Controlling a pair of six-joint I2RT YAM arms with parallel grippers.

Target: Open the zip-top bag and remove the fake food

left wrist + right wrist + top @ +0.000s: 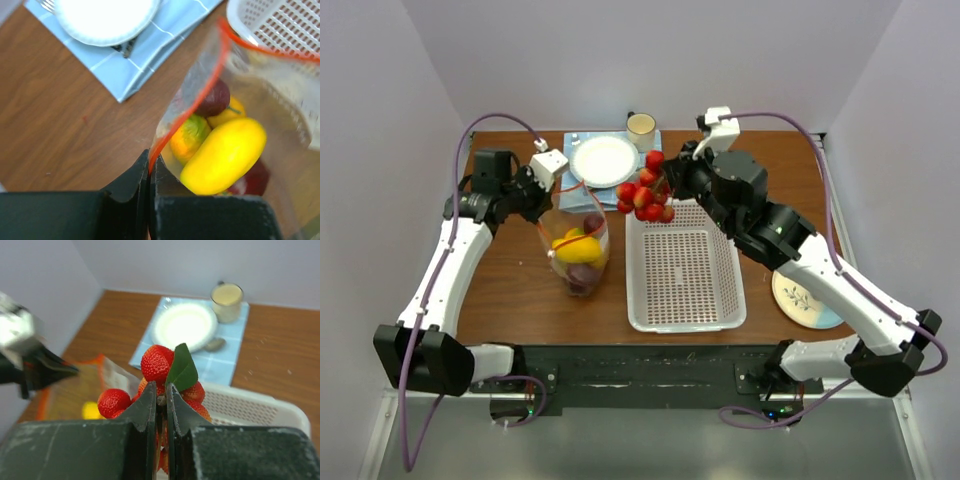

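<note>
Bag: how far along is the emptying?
Done: the bag is open and the strawberry bunch is out. In hand: the right tool grips that bunch near the basket's far-left corner; the left tool pinches the bag's rim. Left: a yellow piece, orange pieces and maroon pieces inside the bag.

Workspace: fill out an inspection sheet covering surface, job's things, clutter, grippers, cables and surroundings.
Surface: brown wooden table, no spills seen.
Job's things: zip-top bag hanging open, with a yellow fruit plus orange and maroon pieces inside; strawberry bunch out of the bag, above the white basket's far-left corner.
Clutter: white basket; white plate on a blue placemat; cup; patterned plate at the right edge.
Grippers: left gripper shut on the bag's orange-red strip; right gripper shut on the strawberry bunch.
Cables: purple cables looping along both arms, not snagged.
Surroundings: pale walls on three sides.
</note>
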